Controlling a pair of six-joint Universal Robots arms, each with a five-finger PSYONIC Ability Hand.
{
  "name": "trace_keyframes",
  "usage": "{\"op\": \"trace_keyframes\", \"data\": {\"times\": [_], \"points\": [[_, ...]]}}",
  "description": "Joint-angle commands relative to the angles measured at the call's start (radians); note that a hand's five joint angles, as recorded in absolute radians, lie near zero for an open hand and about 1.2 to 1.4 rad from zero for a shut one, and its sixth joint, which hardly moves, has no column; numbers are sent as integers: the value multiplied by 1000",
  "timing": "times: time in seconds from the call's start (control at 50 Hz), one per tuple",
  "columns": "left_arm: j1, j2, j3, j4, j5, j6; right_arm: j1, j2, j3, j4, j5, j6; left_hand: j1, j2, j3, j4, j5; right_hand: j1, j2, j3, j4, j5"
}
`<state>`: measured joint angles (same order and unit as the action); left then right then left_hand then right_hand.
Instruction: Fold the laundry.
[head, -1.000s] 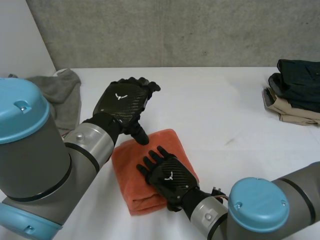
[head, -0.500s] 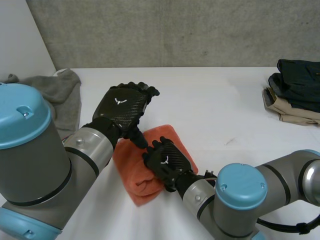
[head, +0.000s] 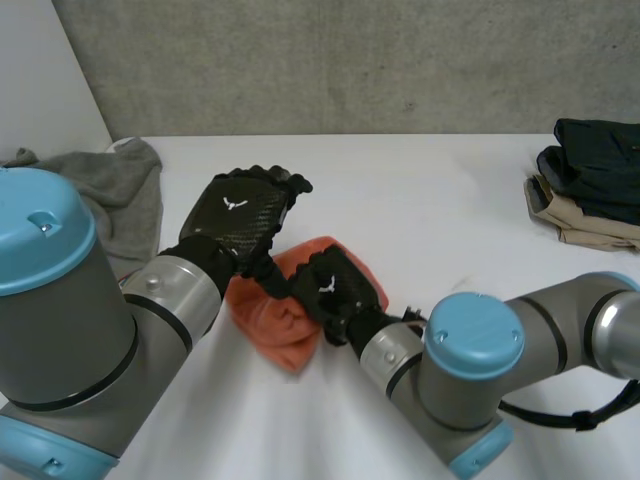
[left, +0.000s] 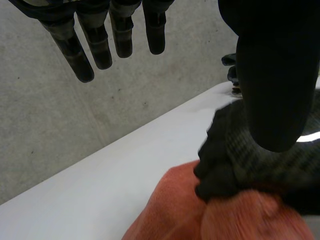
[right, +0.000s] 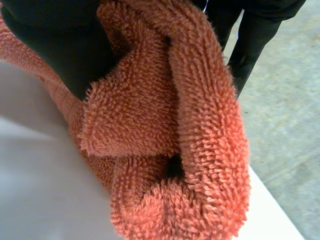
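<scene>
- The orange towel (head: 278, 325) is a thick, bunched bundle on the white surface (head: 430, 200). The right hand (head: 338, 285) has it gathered up, with fingers and thumb curled round the layers and gripping them.
- The left hand (head: 240, 215) hovers just beside it, fingers (left: 95, 47) straight and spread, holding nothing. Its thumb points down near the towel's edge, and I cannot tell whether it touches.
- Judging by the layers, this towel is folded over at least once, but it looks crumpled rather than flat and wants squaring off.
- Well out past the right fingers lies a neat stack of folded clothes (head: 590, 185), seemingly finished.
- Out past the left fingers a grey cloth (head: 115, 190) lies loose, apparently not yet folded.
</scene>
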<state>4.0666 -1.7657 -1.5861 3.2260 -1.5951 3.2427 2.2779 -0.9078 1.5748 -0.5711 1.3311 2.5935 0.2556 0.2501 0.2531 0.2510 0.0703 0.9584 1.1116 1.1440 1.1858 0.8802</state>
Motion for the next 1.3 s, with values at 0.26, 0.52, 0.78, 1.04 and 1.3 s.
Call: {"op": "trace_keyframes", "data": {"times": [0.26,0.52,0.78,1.04,1.3], "points": [[12,48,21,43,102,9,-339,-45,-329,-136,-81,-6,-45,-40,-43,-40,-34,438,285,252,211,342],[-25,69,34,113,291,14,-665,65,-663,-179,8,223,-48,-42,-45,-43,-37,438,285,252,211,342],[-72,40,31,117,299,15,-900,424,-855,-204,-194,316,-48,-42,-45,-43,-37,438,285,252,211,342],[-107,17,32,117,313,15,-1012,464,-653,-357,-374,349,-54,-48,-51,-49,-43,438,285,252,211,342],[-114,22,37,115,314,15,-1041,225,-510,-129,-204,338,-54,-48,-51,-49,-43,-784,-937,-969,-1011,-880]]}}
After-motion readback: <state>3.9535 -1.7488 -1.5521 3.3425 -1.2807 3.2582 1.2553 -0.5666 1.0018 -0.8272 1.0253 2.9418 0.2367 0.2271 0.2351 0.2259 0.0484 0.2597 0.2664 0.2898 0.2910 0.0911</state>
